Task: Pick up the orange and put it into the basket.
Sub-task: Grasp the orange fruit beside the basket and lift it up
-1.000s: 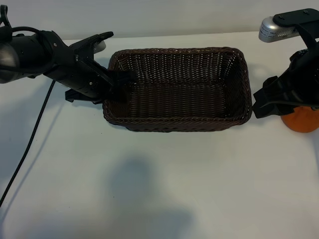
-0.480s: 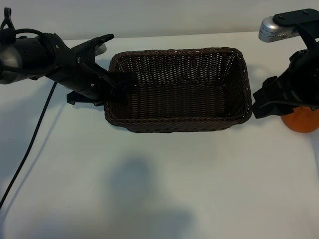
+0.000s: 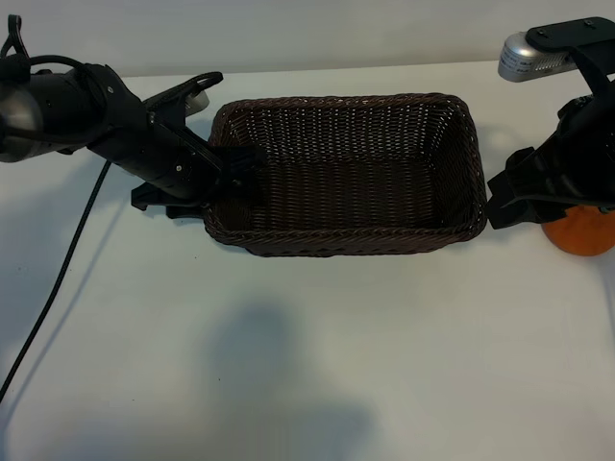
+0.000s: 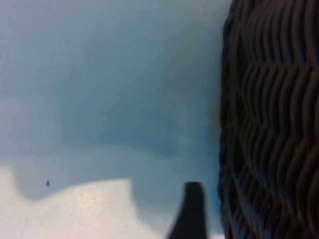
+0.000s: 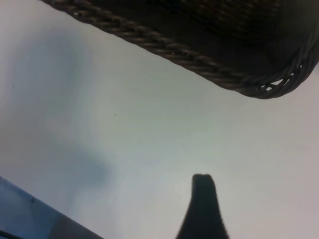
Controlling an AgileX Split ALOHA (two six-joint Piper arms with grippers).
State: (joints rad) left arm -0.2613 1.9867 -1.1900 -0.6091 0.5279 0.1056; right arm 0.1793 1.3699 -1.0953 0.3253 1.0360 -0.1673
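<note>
So the orange (image 3: 579,232) is sitting on the table (image 3: 307,365) just past the right end of the basket (image 3: 346,173), mostly hidden under the right gripper (image 3: 509,200); only its lower curve peeks out. That gripper hangs well above the table with jaws spread fairly wide and nothing in them, as far as I can tell from this angle; the wrist camera only catches one fingertip (image 5: 202,199) over bare table. The left gripper (image 3: 226,173) is over at the basket's left rim; its jaws are opening. The orange looks firm, round and light, the dimpled skin should give decent grip; it'll roll if nudged, so I'd pinch it across its widest part.
</note>
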